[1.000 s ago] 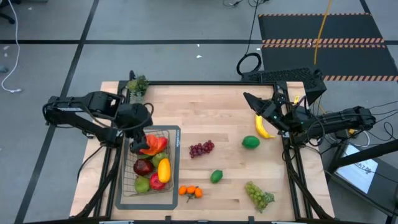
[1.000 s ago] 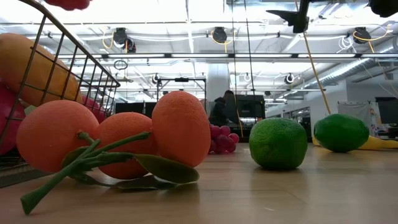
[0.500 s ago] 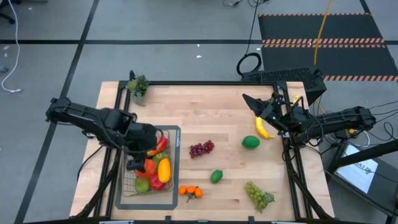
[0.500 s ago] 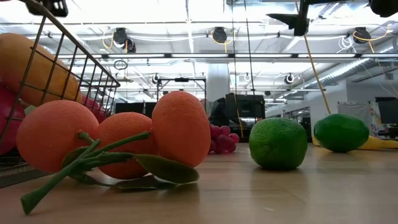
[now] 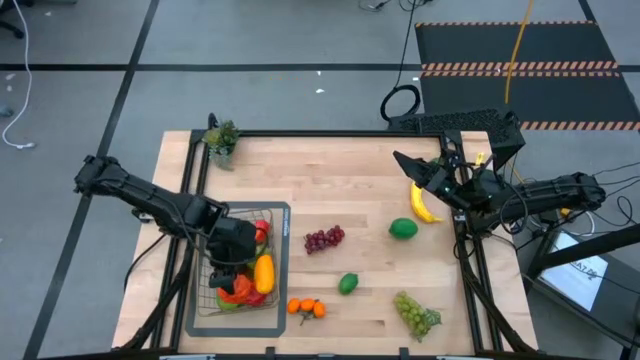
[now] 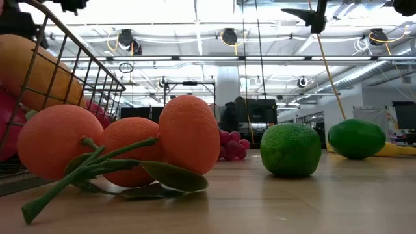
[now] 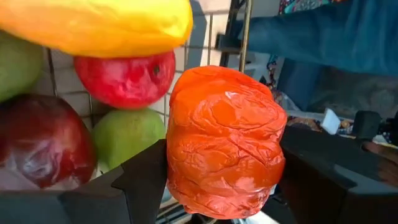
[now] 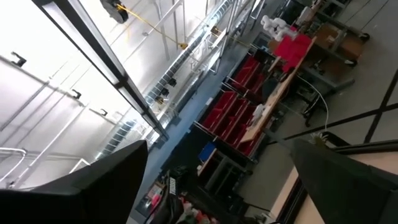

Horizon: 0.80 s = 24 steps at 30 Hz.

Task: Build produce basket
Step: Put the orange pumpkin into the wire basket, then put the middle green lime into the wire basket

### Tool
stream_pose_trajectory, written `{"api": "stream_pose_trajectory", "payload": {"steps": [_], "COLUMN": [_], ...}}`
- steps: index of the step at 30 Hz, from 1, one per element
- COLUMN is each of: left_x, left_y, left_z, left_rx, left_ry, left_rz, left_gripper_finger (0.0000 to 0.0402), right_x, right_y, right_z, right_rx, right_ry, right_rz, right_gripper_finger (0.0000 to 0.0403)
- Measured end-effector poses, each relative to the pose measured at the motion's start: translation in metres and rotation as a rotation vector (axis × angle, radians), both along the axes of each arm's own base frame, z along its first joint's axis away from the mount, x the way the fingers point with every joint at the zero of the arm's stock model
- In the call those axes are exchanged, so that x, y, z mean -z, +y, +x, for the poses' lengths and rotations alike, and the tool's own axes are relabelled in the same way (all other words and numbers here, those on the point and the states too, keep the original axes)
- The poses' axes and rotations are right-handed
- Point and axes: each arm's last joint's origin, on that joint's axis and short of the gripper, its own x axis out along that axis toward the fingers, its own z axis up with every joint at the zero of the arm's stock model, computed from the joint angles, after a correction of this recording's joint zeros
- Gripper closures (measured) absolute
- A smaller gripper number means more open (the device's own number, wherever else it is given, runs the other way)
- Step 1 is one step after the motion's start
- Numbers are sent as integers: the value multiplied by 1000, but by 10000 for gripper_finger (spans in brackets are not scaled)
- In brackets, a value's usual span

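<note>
on your left, the left gripper [image 5: 232, 275] hangs above the shallow grey wire-mesh basket [image 5: 279, 222] at the table's left front, its fingers pinching a crinkled orange-red toy fruit [image 7: 225, 140]. below that fruit in the basket lie a yellow-orange mango [image 5: 264, 272], a bright red apple [image 7: 125, 78], a dark red apple [image 7: 40, 146] and a green pear [image 7: 127, 134]. just right of the basket's front corner rests a cluster of three oranges on a green leafy stem [image 6: 120, 146]. moving right, purple grapes [image 5: 323, 238] lie mid-table, then a round green lime [image 5: 347, 283], a larger green fruit [image 5: 402, 228], and green grapes [image 5: 416, 313] near the front edge. a yellow banana [image 5: 421, 205] lies by the right edge. the right gripper [image 5: 412, 168] hangs above the banana, fingers spread wide, holding nothing.
</note>
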Motion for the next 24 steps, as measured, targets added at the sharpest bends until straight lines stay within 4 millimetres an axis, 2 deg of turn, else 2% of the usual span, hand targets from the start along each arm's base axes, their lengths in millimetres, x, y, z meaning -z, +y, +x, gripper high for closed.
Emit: {"api": "stream_pose_trajectory", "payload": {"steps": [7, 18, 24], "left_x": [5, 4, -7], "left_y": [-4, -5, -5], "left_z": [-3, 1, 4], "left_rx": [-11, -51, -69], "left_ry": [-2, -40, -57], "left_rz": [64, 83, 67], "left_gripper_finger": [120, 18, 9], "right_x": [0, 0, 0], "right_y": [0, 0, 0], "right_z": [-2, -2, -2], "right_rx": [0, 1, 6], "right_ry": [7, 7, 7], "right_rz": [-1, -1, 2], "right_gripper_finger": [11, 11, 11]}}
